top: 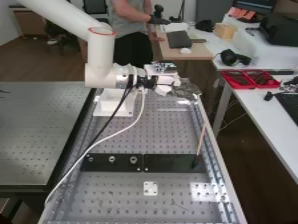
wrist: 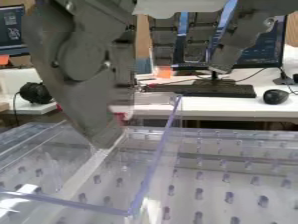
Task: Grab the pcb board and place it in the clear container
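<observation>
The hand (top: 186,90) is over the far right part of the perforated bench, at the end of the white arm. In the wrist view, the hand (wrist: 80,65) has its thumb pointing down and its other fingers hanging loosely apart, with a gap between them. Nothing can be seen held in that gap. The clear container (wrist: 63,201) stands below on the bench, its transparent walls and rim showing. The thumb's tip overlaps the container's open top in this view; whether they touch, I cannot tell.
Two dark plates (top: 174,163) lie across the bench, with a thin brown stick (top: 201,140) at their right end. Nearer is a small white plate (top: 150,188). Red trays (top: 249,79) sit on the white side table (top: 264,112). A raised metal rail (top: 219,172) edges the bench.
</observation>
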You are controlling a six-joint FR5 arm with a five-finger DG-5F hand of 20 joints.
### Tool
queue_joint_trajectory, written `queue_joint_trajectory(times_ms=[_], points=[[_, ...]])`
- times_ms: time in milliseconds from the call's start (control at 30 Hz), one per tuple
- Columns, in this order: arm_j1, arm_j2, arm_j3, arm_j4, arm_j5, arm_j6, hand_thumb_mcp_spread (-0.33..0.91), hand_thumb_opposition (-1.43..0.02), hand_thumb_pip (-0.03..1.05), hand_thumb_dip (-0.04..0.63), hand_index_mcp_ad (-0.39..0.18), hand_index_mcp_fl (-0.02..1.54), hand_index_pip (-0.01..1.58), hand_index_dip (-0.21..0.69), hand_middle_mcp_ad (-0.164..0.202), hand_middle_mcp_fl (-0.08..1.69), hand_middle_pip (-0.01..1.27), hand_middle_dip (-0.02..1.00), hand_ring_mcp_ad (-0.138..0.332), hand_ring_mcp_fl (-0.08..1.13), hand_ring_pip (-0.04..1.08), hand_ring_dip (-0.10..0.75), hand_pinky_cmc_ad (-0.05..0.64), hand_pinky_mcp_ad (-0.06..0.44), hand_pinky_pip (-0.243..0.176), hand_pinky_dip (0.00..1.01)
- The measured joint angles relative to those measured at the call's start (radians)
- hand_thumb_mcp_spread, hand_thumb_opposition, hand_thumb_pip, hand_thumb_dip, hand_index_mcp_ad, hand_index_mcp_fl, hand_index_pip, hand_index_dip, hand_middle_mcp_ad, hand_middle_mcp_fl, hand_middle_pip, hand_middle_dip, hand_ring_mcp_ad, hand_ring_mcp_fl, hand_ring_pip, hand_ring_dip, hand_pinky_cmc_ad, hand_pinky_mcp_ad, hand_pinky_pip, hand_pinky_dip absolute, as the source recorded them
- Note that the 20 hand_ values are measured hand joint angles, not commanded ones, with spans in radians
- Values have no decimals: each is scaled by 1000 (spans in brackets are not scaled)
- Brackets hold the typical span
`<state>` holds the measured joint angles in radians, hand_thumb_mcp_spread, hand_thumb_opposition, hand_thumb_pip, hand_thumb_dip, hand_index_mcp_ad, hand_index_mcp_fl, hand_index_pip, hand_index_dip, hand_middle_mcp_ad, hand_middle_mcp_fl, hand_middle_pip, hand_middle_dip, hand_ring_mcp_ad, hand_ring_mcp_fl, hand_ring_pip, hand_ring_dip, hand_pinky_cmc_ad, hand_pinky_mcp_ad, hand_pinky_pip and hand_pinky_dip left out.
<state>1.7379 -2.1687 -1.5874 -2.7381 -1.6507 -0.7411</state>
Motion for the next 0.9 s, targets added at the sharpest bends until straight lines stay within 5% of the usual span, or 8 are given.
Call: queue_joint_trajectory(times_ms=[900], points=[[-7,34,-35,51,8,25,393,-881,733,265,-131,66,1393,16,87,7,140,140,141,0,87,16,295,166,-63,431]])
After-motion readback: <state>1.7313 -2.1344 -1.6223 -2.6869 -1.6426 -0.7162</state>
